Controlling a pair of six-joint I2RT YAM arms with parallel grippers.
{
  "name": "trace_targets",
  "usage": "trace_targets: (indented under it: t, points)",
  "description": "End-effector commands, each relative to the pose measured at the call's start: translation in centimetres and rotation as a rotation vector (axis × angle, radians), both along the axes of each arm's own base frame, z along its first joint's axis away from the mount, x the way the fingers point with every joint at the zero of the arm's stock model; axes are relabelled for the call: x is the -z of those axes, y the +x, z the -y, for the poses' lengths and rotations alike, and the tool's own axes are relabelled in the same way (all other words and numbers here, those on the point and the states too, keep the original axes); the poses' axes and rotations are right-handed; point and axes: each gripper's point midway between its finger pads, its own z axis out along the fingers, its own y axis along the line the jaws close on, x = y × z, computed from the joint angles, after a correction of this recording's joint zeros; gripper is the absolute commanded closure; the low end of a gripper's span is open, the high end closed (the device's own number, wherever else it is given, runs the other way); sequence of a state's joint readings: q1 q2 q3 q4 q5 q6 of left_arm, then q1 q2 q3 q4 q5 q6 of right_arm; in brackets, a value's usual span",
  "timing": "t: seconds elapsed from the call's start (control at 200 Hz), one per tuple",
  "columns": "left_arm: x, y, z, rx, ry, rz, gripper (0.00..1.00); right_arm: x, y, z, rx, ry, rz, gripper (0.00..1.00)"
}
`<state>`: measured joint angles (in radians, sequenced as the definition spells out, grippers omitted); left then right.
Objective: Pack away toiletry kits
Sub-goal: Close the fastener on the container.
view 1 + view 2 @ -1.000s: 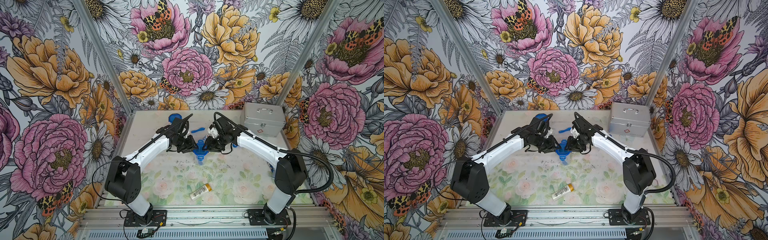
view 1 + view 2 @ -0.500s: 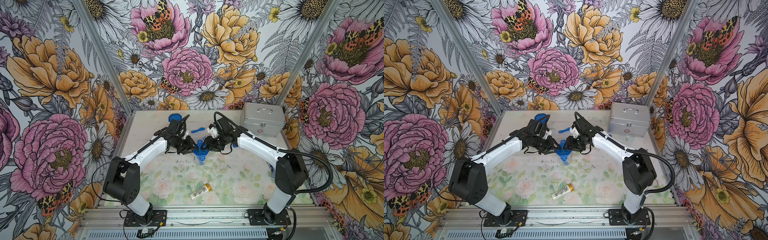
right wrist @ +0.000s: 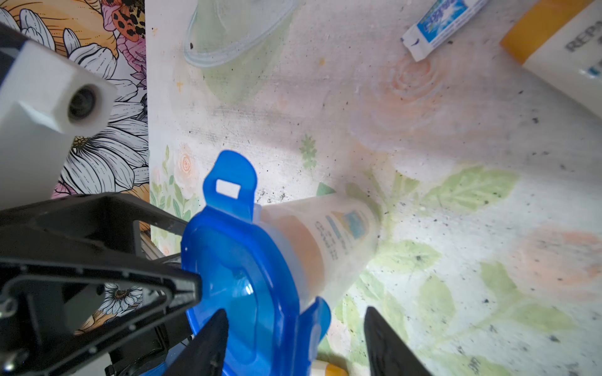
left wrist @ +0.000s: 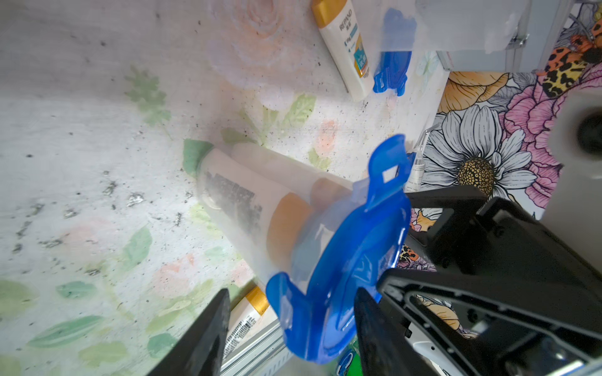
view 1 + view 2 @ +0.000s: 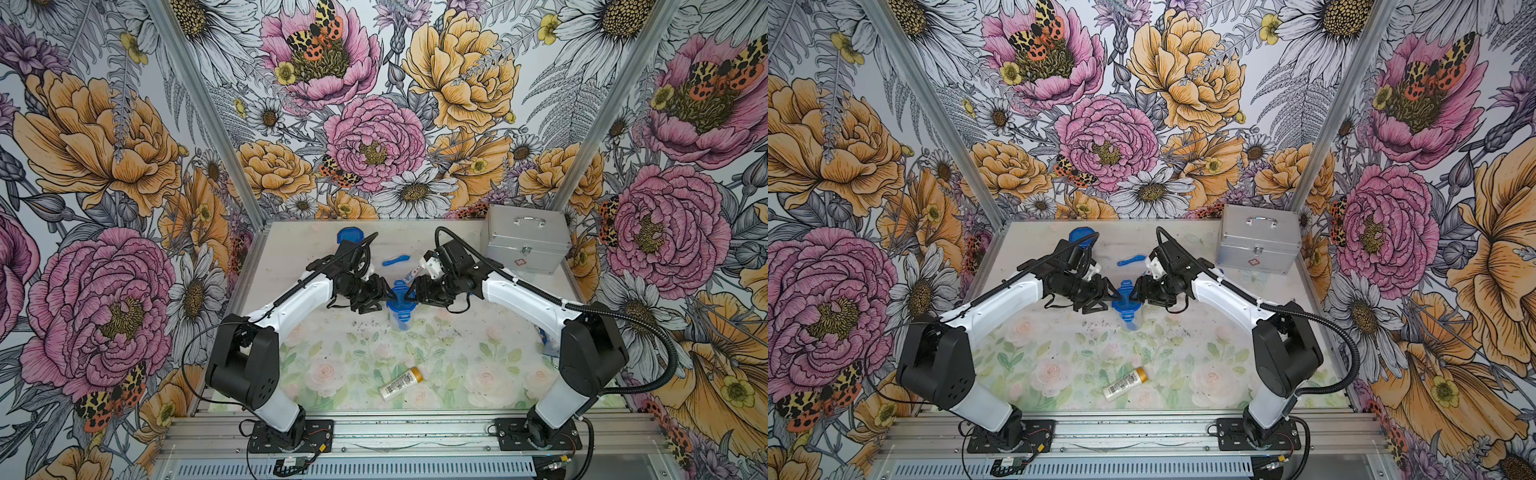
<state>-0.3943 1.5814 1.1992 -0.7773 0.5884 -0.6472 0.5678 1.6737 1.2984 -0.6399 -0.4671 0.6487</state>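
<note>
At the middle of the table [image 5: 332, 353], between the two arms, stands the kit in hand: a clear cup [image 5: 401, 323] with its blue lid [image 5: 400, 298] on top. The left claw [image 5: 384, 296] and the right claw [image 5: 412, 295] meet it from opposite sides. Each has its jaws apart and straddling a side tab of the lid, and neither is clamped on anything.

The step looks like latching the lid. To do it well, the two claws should work opposite tabs together, so that the light cup is neither tipped nor pushed sideways. Each tab wants folding down over the rim, with the pressure kept on the lid's edge rather than on the thin wall. The tab that stands up in the left wrist view [image 4: 388, 164] seems unlatched and would need its turn.

The cup is frosted and tapered, and two white gold-capped bottles [image 4: 247, 208] show through it. The lid is translucent blue, and each tab has a small rectangular slot.

Other pieces lie loose and well apart — a bottle [image 5: 401, 381] near the front edge, a blue toothbrush [image 5: 395, 260] and a second lid [image 5: 348, 237] towards the back, and a toothpaste tube [image 3: 439, 16] and an empty cup [image 3: 234, 42]. A silver case [image 5: 525, 245] sits shut in the far corner.
</note>
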Motion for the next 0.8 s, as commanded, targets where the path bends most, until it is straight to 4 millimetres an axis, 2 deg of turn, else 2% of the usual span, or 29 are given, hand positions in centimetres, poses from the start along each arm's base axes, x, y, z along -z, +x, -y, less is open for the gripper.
trace_targets:
  t: [0.0,0.085,0.22,0.315,0.415,0.58,0.796]
  points:
    - [-2.6,0.6,-1.9,-0.005,0.002,0.059,0.45,-1.4,-0.7,1.8,0.003,-0.05,0.051,0.35]
    - [-3.6,1.4,-3.2,-0.004,0.04,0.095,0.66,-1.8,-2.1,2.3,-0.02,-0.065,0.053,0.4]
    - [-3.5,2.8,-4.7,0.02,0.166,0.134,1.0,-0.1,-4.9,3.9,-0.049,-0.168,-0.003,0.54]
    - [-3.5,4.0,-4.0,0.05,0.2,0.166,1.0,1.1,-5.4,4.3,-0.041,-0.191,-0.032,0.59]
    - [-2.9,4.5,-2.4,0.091,0.221,0.169,1.0,1.1,-4.5,3.4,-0.063,-0.189,-0.018,0.63]
    - [-1.8,4.4,-0.1,0.139,0.249,0.161,1.0,1.1,-2.7,2.4,-0.081,-0.18,0.018,0.66]
    - [-1.2,3.6,0.5,0.149,0.279,0.153,1.0,1.4,-1.3,1.5,-0.076,-0.149,0.024,0.67]
